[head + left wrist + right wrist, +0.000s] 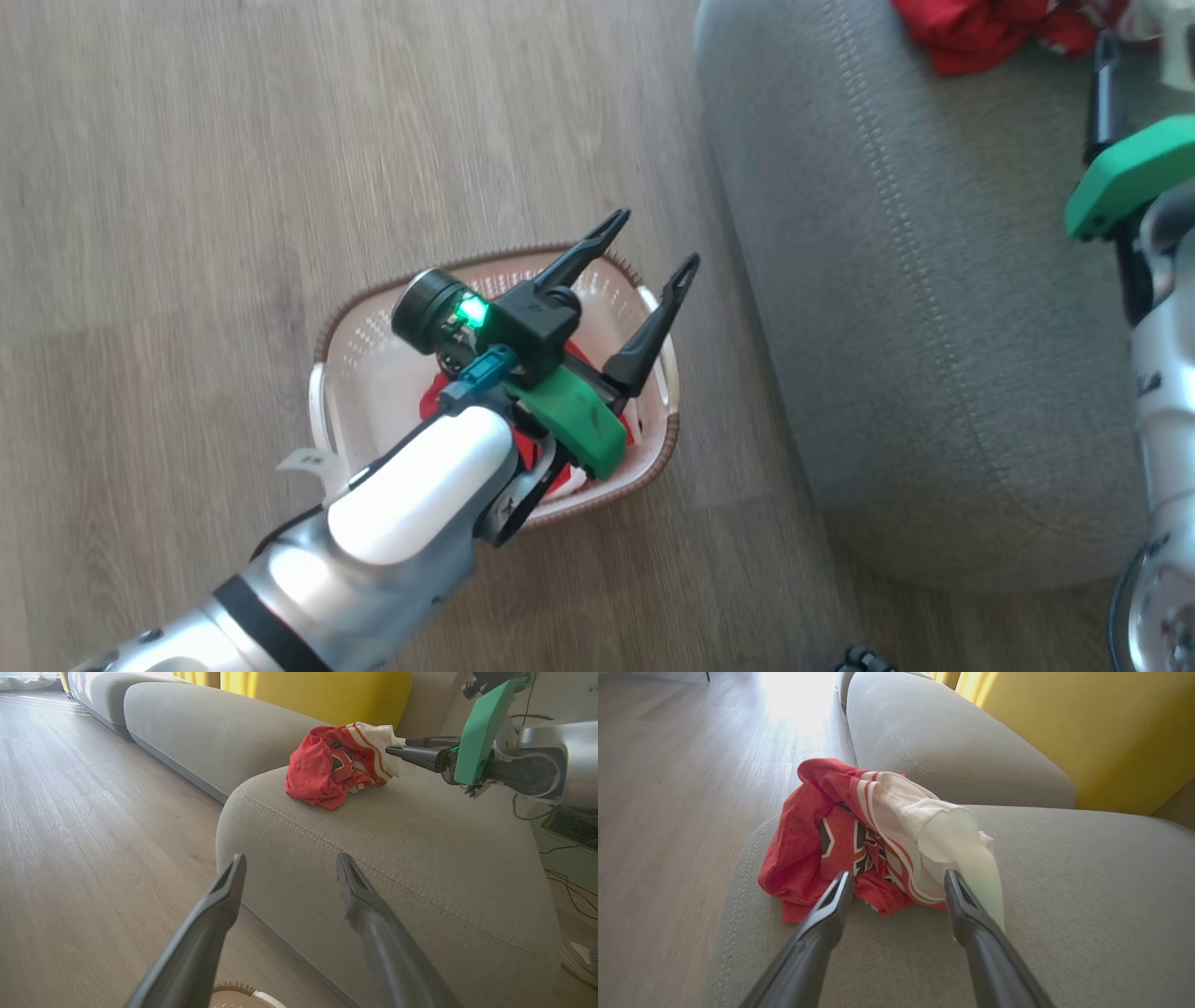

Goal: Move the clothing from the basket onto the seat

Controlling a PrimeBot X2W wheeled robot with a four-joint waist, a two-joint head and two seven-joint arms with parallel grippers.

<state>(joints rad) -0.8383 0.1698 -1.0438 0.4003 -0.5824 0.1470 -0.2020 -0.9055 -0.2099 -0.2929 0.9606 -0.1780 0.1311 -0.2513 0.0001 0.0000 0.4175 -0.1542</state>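
Up close, the left claw hung wide open and held nothing. On the big grey seat one red and white top already lay in a heap, with the right claw open beside it and gripping nothing, so I think about half the job was done. Down on the floor, the basket under the left claw had the other red piece in it, not yet picked up.
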